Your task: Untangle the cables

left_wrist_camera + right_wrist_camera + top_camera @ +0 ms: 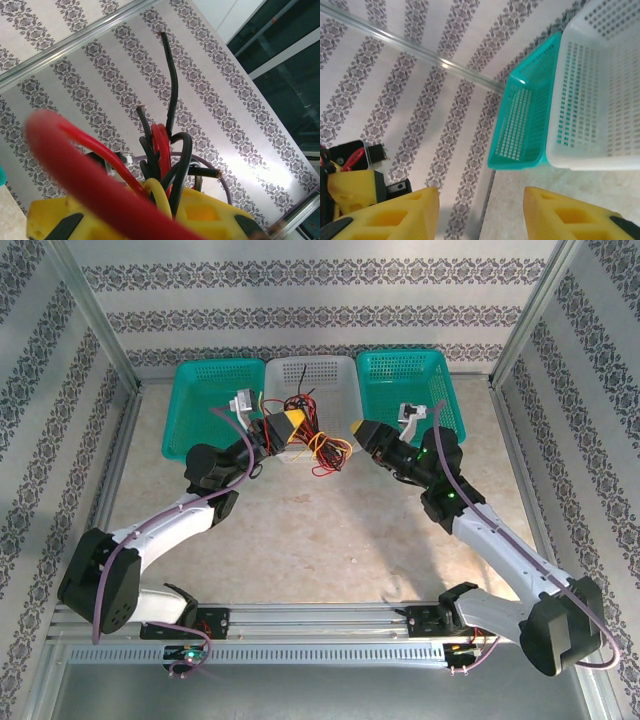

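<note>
While the left claw [283, 426] is pinched narrow on a bunch of the cables [312, 445], red, black and yellow strands fan up out of its yellow fingers [220, 207]. The right claw [358, 428] stands with its jaws apart and nothing between them, just beside the right side of the tangle. These wires look light, thin and springy, and are likely to slip and snag on one another. A free end or a lone outer loop seems the best hold. The tangle straddles the front rim of the white basket [335, 375], partly over the desk [320, 540], between two green baskets [205, 390]
</note>
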### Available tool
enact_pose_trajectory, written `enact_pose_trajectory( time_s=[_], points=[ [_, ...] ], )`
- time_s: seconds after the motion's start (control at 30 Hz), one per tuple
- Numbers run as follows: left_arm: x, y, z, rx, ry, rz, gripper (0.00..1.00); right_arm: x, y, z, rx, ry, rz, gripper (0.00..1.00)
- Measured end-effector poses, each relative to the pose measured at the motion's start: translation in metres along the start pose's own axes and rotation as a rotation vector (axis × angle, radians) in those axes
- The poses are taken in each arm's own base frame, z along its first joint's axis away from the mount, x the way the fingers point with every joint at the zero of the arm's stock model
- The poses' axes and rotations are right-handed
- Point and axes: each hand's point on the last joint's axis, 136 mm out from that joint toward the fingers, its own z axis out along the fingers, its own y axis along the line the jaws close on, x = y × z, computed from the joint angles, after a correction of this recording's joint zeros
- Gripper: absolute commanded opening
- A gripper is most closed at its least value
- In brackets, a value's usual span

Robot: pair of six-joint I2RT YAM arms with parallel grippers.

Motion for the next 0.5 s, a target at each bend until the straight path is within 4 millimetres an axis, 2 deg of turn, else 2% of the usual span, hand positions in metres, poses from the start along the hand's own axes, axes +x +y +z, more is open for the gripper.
enact_pose_trajectory(
  time_s=[0.3, 0.43, 0.5],
  points=[
    [-0.001, -0.007, -0.001, 0.013, -0.003, 0.008, 0.0, 0.023, -0.007, 0.003, -0.018, 0.059, 0.054, 0.27],
    [-0.001, -0.007, -0.001, 0.013, -0.004, 0.016, 0.0, 0.026, -0.007, 0.003, -0.028, 0.062, 0.063, 0.28],
    [-0.002, -0.008, -0.001, 0.014, -0.011, 0.025, 0.0, 0.025, -0.004, 0.003, -0.038, 0.057, 0.065, 0.33]
  ],
)
